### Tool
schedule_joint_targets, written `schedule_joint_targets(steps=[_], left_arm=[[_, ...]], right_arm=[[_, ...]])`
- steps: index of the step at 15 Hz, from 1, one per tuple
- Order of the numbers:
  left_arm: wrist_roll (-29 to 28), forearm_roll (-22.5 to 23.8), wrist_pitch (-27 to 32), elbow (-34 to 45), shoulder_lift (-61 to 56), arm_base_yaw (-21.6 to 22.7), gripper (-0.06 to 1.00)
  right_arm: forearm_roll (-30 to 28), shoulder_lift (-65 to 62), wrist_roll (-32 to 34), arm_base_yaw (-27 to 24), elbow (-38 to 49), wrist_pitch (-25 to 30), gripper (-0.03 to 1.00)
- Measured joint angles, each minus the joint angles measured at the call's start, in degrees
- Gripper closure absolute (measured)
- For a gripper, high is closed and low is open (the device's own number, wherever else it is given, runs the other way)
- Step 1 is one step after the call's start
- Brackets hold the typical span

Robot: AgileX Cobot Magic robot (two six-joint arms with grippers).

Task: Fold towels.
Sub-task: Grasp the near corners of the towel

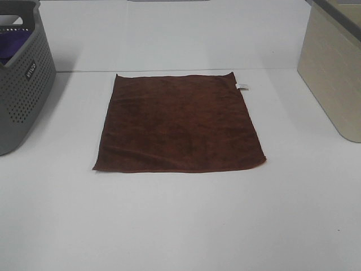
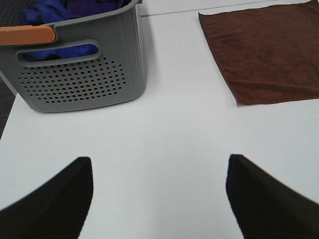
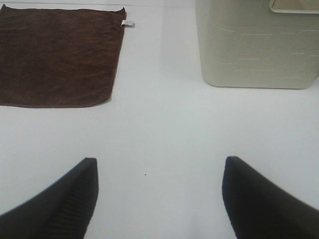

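— On the middle of the white table (image 1: 180, 226), the reddish-brown towel (image 1: 179, 122) is seen spread flat and unfolded, its white tag (image 1: 242, 86) at the far right corner.
— And the containers?
— At the left, a grey perforated basket (image 1: 25, 107) is stood with purple cloth (image 1: 14, 44) bundled inside. At the right, a beige bin (image 1: 330, 73) is set; its contents cannot be seen.
— The grippers?
— Left gripper (image 2: 159, 160) and right gripper (image 3: 159, 161) are held over bare table, fingers spread wide with nothing between them, clear of the towel.
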Motion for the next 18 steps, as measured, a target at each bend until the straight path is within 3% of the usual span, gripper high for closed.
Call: schedule_joint_targets(steps=[18], left_arm=[[0.00, 0.00, 0.00, 0.00, 0.00, 0.00, 0.25]], right_arm=[[0.00, 0.00, 0.00, 0.00, 0.00, 0.00, 0.28]])
